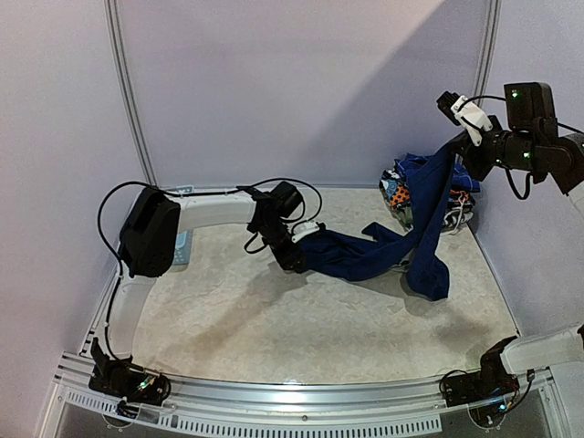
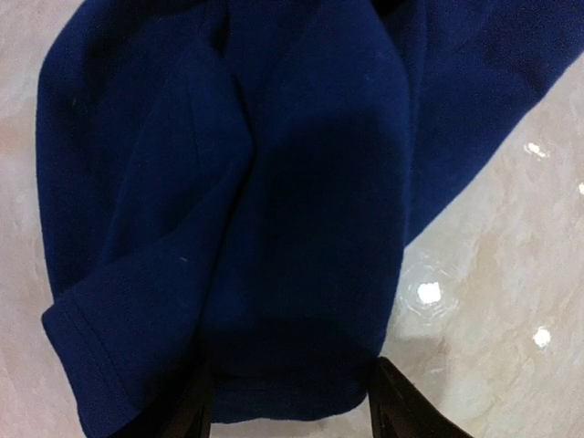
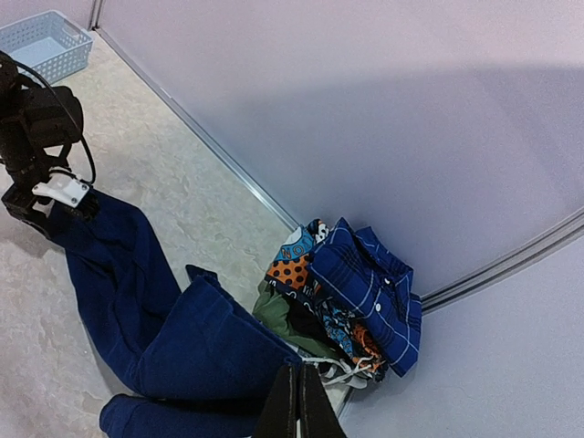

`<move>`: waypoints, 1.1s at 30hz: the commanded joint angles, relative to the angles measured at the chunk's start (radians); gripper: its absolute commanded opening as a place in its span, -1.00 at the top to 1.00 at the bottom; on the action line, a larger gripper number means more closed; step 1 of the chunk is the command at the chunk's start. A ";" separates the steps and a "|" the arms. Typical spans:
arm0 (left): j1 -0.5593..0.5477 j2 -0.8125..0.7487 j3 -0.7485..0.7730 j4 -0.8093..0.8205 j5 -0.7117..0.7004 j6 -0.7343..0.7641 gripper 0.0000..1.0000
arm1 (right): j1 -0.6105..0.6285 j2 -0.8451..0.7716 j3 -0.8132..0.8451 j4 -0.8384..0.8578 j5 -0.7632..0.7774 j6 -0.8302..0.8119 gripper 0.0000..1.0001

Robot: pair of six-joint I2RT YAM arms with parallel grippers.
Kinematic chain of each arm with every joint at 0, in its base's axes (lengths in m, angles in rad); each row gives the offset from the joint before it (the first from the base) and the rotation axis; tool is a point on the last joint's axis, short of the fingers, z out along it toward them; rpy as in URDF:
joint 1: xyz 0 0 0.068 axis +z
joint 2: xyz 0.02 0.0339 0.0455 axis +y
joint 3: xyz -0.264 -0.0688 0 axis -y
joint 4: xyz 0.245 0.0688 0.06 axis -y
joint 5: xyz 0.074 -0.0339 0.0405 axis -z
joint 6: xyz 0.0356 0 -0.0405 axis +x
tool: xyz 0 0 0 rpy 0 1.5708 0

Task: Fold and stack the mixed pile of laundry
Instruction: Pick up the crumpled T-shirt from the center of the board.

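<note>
A long navy garment point(image 1: 365, 251) stretches between my two grippers. My right gripper point(image 1: 459, 144) is raised at the back right, shut on one end, and the cloth hangs from it to the table. In the right wrist view its fingers point(image 3: 299, 406) are pressed together at the edge of the navy cloth point(image 3: 182, 338). My left gripper point(image 1: 297, 260) is low on the table at the other end. Its jaws stand apart on either side of the navy hem point(image 2: 292, 365). The laundry pile point(image 1: 401, 187) lies in the back right corner, with a blue plaid shirt point(image 3: 365, 283) on top.
A light-blue slotted basket point(image 3: 41, 41) sits at the far left, mostly hidden behind the left arm point(image 1: 151, 228) in the top view. Walls enclose the back and sides, and the pile rests against the right wall's rail point(image 3: 493, 269).
</note>
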 commanded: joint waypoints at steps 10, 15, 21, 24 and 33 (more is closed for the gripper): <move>-0.016 -0.060 0.073 -0.151 0.009 -0.080 1.00 | -0.046 0.004 -0.067 0.090 -0.030 0.025 1.00; -0.010 -0.406 -0.108 -0.116 0.005 -0.153 1.00 | -0.098 -0.016 -0.046 0.106 -0.049 0.053 1.00; 0.008 -0.729 -0.195 -0.180 0.018 -0.250 1.00 | -0.135 -0.038 0.020 0.077 -0.054 0.077 1.00; 0.014 -0.834 -0.226 -0.218 0.063 -0.290 1.00 | -0.136 -0.055 0.040 0.061 -0.051 0.088 1.00; 0.079 -1.038 -0.483 -0.235 0.141 -0.402 0.88 | -0.136 -0.074 -0.011 0.067 -0.033 0.091 1.00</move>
